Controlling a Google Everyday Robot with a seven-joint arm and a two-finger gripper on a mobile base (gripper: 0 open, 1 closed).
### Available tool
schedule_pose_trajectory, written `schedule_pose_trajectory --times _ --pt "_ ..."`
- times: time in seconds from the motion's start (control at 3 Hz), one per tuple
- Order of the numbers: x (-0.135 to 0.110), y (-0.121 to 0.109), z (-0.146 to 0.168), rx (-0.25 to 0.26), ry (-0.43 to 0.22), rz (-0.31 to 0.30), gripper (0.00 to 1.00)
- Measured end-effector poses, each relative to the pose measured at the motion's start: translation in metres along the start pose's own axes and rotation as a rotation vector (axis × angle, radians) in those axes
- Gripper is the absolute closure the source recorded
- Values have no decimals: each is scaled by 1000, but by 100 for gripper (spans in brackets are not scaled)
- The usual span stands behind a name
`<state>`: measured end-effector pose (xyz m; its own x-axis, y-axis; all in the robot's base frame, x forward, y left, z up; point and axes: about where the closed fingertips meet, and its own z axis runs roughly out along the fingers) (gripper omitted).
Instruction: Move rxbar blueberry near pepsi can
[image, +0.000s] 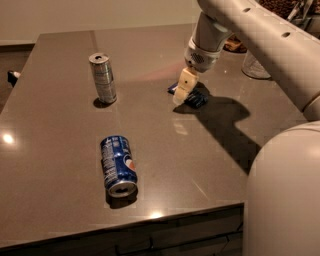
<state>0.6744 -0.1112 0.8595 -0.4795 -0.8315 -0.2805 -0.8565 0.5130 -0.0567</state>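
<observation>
The rxbar blueberry (194, 98), a small dark blue bar, lies flat on the brown table (200, 160) right of centre. My gripper (182, 91) comes down from the upper right and sits over the bar's middle, partly covering it. The pepsi can (118, 165), blue with a round logo, lies on its side near the table's front left, well away from the bar and the gripper.
A slim silver-grey can (102, 77) stands upright at the back left. A clear glass (255, 66) stands at the back right behind my arm. My arm's white body (285, 190) fills the lower right. The table's front edge runs close below the pepsi can.
</observation>
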Motion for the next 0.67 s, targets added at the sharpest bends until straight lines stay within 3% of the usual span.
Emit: schedule_pose_trajectory --times 0.67 --pt "14 -4 9 -5 42 -32 59"
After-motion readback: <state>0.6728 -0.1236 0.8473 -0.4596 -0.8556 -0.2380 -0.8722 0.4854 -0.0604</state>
